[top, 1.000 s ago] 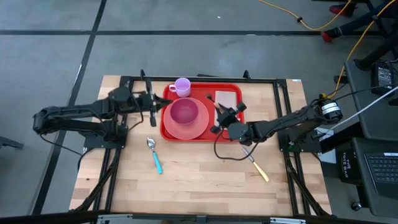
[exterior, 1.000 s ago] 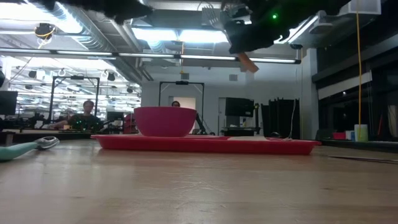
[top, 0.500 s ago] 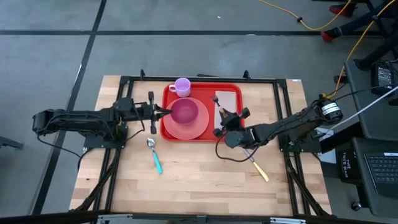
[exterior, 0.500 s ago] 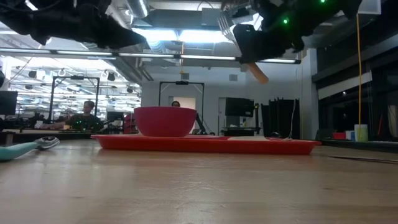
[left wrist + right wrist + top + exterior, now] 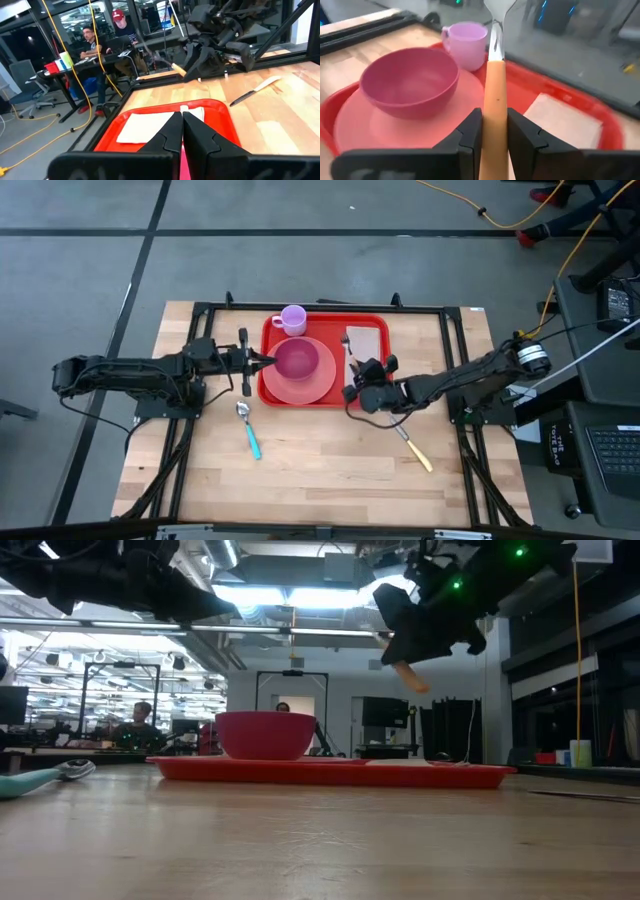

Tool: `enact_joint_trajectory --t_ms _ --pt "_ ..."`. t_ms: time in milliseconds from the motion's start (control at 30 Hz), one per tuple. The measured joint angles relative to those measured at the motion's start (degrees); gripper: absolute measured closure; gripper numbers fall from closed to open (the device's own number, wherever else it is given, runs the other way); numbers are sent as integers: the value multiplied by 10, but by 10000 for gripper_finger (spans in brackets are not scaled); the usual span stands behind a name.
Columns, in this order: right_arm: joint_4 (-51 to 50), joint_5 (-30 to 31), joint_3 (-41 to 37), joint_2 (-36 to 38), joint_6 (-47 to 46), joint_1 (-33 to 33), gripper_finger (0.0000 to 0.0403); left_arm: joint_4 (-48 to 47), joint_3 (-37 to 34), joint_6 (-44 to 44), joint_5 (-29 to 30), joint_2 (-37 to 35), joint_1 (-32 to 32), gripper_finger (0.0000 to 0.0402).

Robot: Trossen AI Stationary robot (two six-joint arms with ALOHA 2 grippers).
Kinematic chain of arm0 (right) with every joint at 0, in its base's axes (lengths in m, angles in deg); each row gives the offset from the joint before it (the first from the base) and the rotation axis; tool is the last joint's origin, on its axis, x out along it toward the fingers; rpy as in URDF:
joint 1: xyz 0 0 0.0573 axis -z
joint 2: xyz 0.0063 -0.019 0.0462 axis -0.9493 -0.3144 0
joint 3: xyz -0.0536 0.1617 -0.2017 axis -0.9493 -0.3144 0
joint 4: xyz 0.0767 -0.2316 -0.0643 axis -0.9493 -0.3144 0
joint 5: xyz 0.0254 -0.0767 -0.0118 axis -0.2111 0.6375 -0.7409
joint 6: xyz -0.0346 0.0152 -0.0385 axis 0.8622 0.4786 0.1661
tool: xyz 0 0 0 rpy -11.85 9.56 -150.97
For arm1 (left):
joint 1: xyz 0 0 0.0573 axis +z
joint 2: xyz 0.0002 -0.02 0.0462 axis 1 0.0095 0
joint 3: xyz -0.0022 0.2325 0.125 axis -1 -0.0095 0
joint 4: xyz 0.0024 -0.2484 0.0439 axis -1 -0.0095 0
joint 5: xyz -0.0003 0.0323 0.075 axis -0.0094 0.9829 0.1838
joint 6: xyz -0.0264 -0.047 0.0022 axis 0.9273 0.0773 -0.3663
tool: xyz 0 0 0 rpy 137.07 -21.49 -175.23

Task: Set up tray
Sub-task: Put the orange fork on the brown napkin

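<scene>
The red tray (image 5: pixel 375 385) lies in the table's far middle. It carries a pink plate (image 5: pixel 300 390) with a pink bowl (image 5: pixel 297 360), a lilac mug (image 5: pixel 293 320) and a pale napkin (image 5: pixel 367 340). My right gripper (image 5: pixel 356 376) hovers over the tray's right half, shut on an orange-handled fork (image 5: pixel 495 60). The fork's metal head (image 5: pixel 347 345) points toward the far edge. My left gripper (image 5: pixel 268 360) is shut on nothing and hangs level above the tray's left rim, pointing at the bowl (image 5: pixel 182 155). My right gripper pinches the fork's orange handle (image 5: pixel 495 107) between its two fingers. The handle runs along the fingers, with the metal head out past their tips. The handle's free end (image 5: pixel 408 676) sticks out below the gripper. The fork is lifted clear above the tray (image 5: pixel 330 772).
A teal-handled spoon (image 5: pixel 248 432) lies on the table near the tray's front left corner. A yellow-handled knife (image 5: pixel 412 448) lies front right of the tray. A black frame (image 5: pixel 200 310) borders the table. People sit at desks in the room behind.
My left gripper has sunk and levelled out toward the tray's left rim, then kept still. My right gripper has rolled its wrist, tipped and dropped a little over the tray. The fork has turned with it, so its handle end slants differently in the low view.
</scene>
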Motion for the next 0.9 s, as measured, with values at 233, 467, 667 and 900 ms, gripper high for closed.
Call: enact_joint_trajectory --t_ms 233,467,667,900 --pt "-173 -65 53 6 -106 38 331 -3 0 0 0 0 0 398" --pt "-410 -121 149 7 -258 41 331 -4 0 0 0 0 0 394" --pt "-449 -161 186 7 -309 42 331 -4 0 0 0 0 0 397" --pt "-460 -214 189 7 -350 75 331 -2 0 0 0 0 0 394"
